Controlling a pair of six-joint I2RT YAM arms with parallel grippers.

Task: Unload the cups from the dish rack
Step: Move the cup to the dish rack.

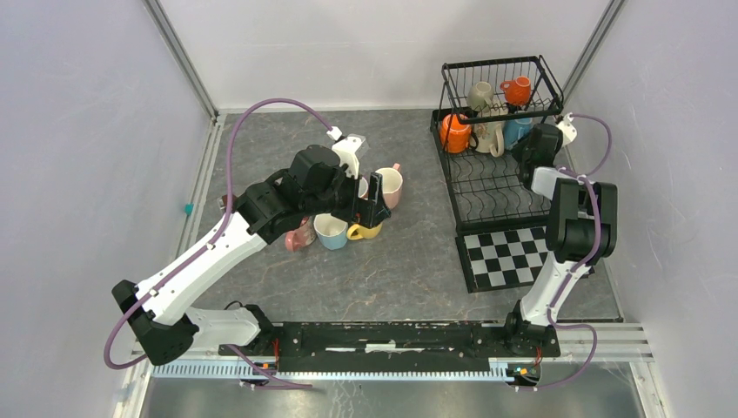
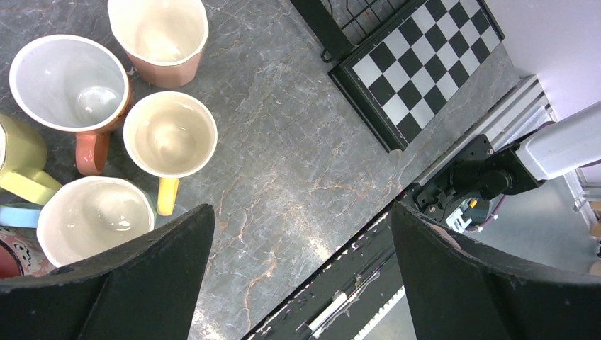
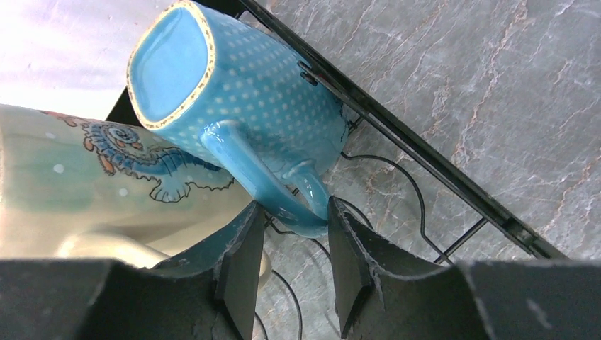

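Where it sits tipped in the lower tier of the rack [image 1: 446, 165], base turned to the wrist view, the blue mug [image 3: 241, 92] leans beside a cream mug [image 3: 85, 170] painted with a seahorse.

Item: blue mug, glazed ceramic, dotted relief. Judged rigid, fairly heavy for its size, slick on the glaze and liable to chip against wire or its neighbour.

Hold: the handle loop is the best purchase. The right gripper [image 3: 294, 221] has its fingers part open around the handle's lower curve, one pad on each side. A grip this far off centre will probably let the body swing, so a slow lift clear of the wires is advised.

Other stock: more mugs in the rack, two orange. Five stand upright on the table [image 1: 400, 261].

Left gripper [image 2: 301, 212]: fingers spread wide and holding nothing, above the table group.
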